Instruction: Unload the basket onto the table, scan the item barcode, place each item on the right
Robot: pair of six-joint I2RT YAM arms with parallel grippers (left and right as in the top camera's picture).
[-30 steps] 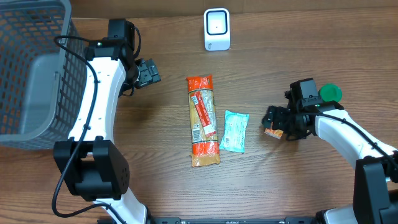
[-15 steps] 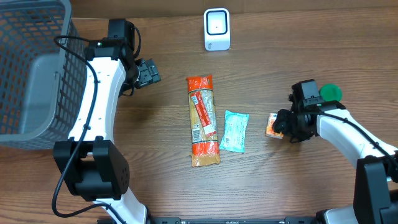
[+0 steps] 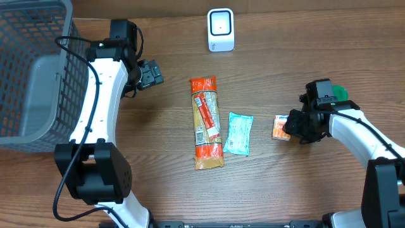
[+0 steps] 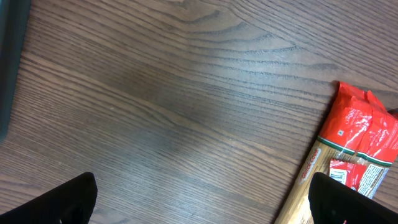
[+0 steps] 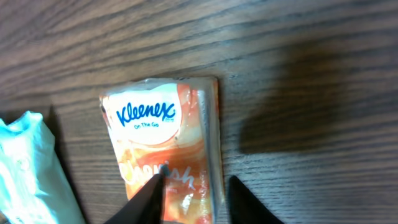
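Grip is the step in hand, by our reading. The right tool (image 5: 196, 198) hangs low over the orange Kleenex pack (image 5: 163, 155), which lies flat on the counter (image 3: 152, 164) at the right, well apart from the white scanner (image 3: 221, 30) at the far edge. The tool's fingers (image 5: 152, 198) stand apart and are not clamped: in the wrist view one sits over the pack's printed face, the other over bare wood just beside its right edge, so only a narrow strip of the pack lies between them.

To do this well, we would shift the tool across so both fingers straddle the pack's full width, go down until the tips reach the wood, then close gently, since the soft wrapper will crumple. We see no barcode on the upper face; it is probably underneath, so the pack will need turning towards the scanner once lifted.

The left tool (image 3: 150, 74) hovers with fingers spread wide and empty near the basket (image 3: 25, 63). The long pasta packet (image 3: 206, 123) and the teal pouch (image 3: 238, 133) lie mid-counter, clear of the path.
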